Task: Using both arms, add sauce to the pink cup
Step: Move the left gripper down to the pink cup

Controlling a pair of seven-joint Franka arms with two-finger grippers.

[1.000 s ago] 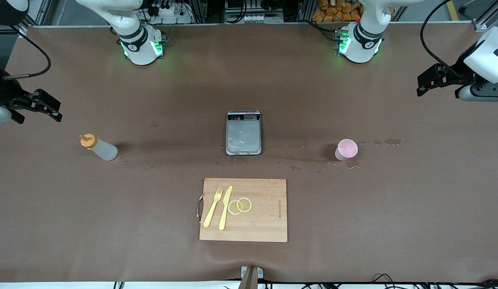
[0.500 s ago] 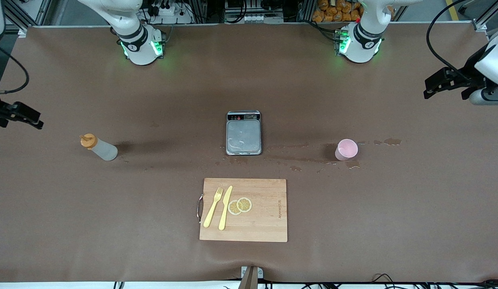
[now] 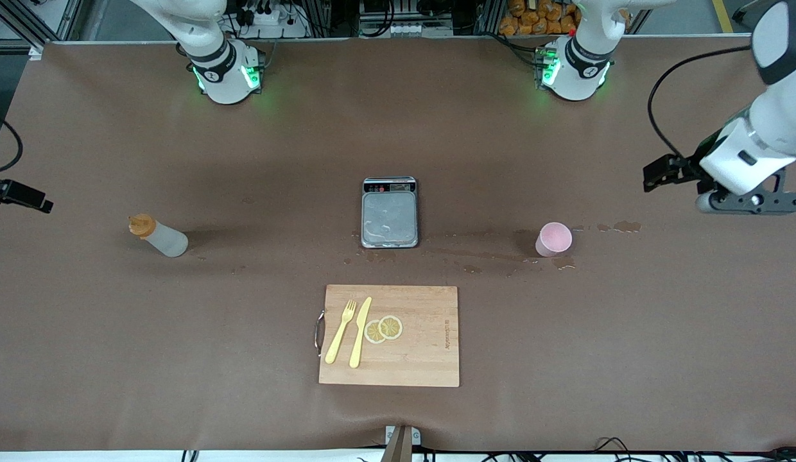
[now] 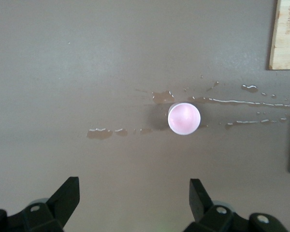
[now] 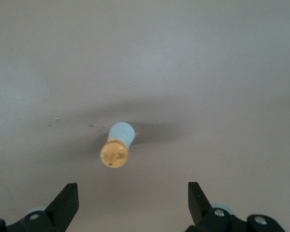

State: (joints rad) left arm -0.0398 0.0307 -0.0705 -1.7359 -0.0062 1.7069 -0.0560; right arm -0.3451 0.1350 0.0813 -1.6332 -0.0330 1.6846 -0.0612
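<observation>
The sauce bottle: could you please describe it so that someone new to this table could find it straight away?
Start at the steel scale in the table's middle and go toward the right arm's end. There the sauce bottle stands alone on bare brown cover. It is whitish and translucent, and the only thing with an orange nozzle cap.

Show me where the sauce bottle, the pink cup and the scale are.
sauce bottle (image 3: pixel 162 239), front view, translucent body.
pink cup (image 3: pixel 554 239), front view, its rim.
scale (image 3: pixel 389 221), front view, steel plate.
</observation>
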